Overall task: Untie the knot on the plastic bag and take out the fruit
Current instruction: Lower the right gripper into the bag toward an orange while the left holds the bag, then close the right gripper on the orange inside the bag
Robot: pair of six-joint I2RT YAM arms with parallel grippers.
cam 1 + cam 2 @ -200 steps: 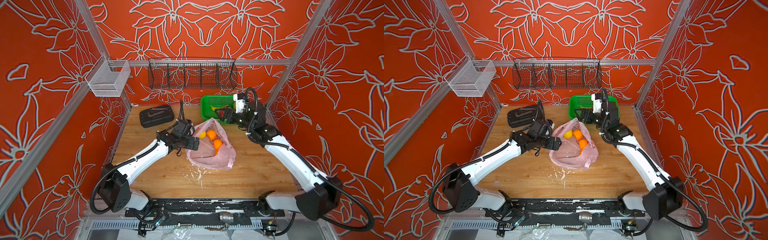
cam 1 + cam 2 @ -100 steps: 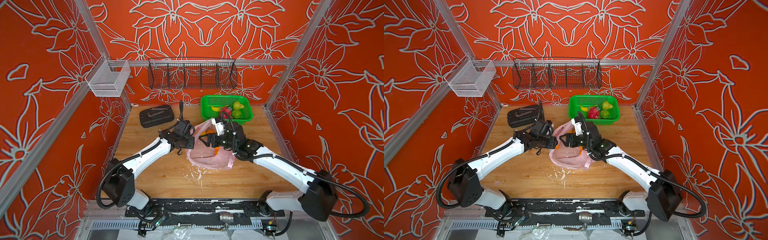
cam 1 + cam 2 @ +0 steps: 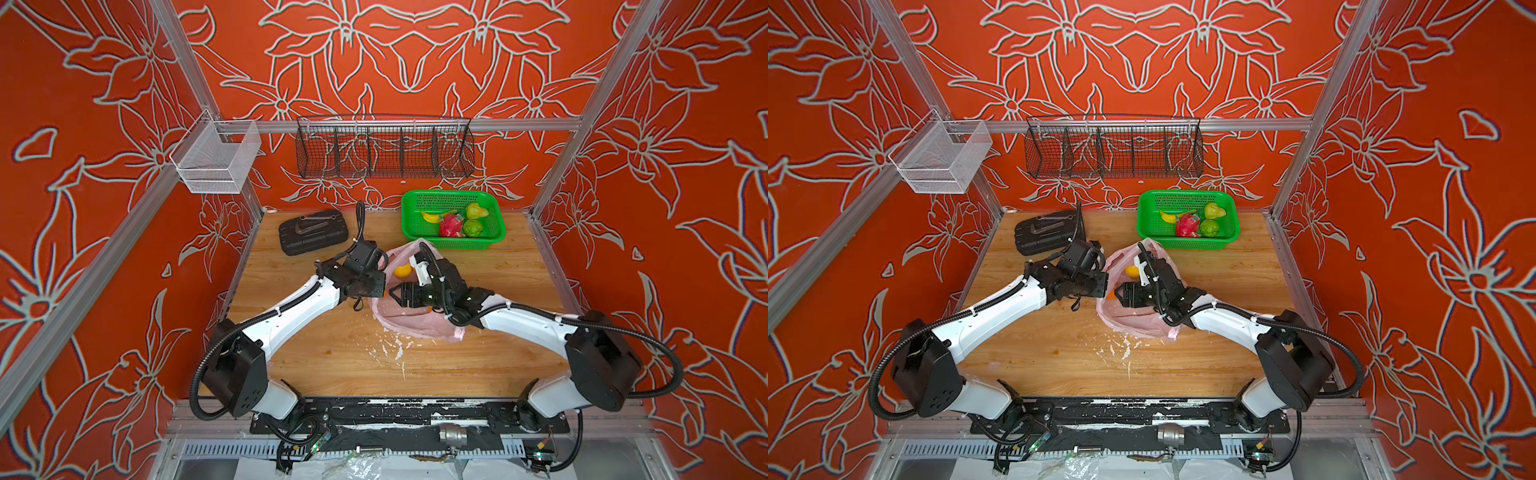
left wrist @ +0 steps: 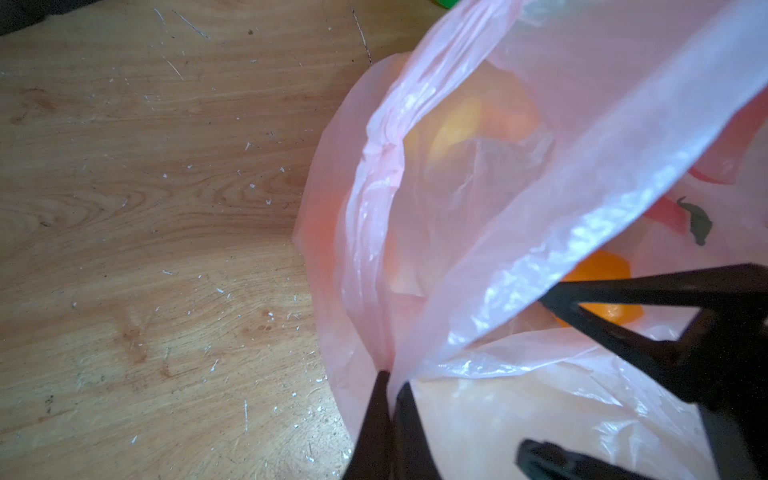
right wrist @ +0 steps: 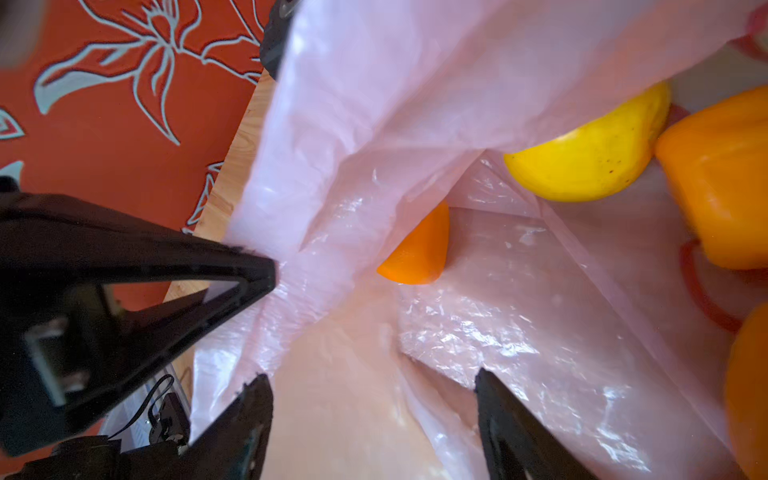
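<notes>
Change: over the last second the right gripper [image 5: 374, 382] has come from above the green basket [image 3: 453, 245] to the mouth of the plastic bag [image 3: 415, 324], and the left gripper [image 4: 392, 382] has gone from wide apart to pinched.
Left gripper: we see its jaws pressed together on a fold of the bag's rim, on the side facing the left arm.
Right gripper: its jaws stand well apart inside the bag's mouth and grip nothing; its tips are just beside the left gripper's.
Count, bag: one, lying on the wooden table [image 3: 316, 357] at mid-table, in front of the basket.
Count, fruit in the bag: in the right wrist view we count one yellow fruit [image 5: 590, 162] and three orange fruits, all partly hidden [image 5: 419, 249] [image 5: 723, 187] [image 5: 748, 395].
Count, basket: one dragon fruit [image 3: 451, 225], two green fruits [image 3: 476, 210] [image 3: 473, 227] and one banana [image 3: 432, 217].
Look of the bag: thin, pale pink, translucent and crinkled (the fruit shows through as orange and yellow blurs), with a red printed mark; its mouth gapes open.
</notes>
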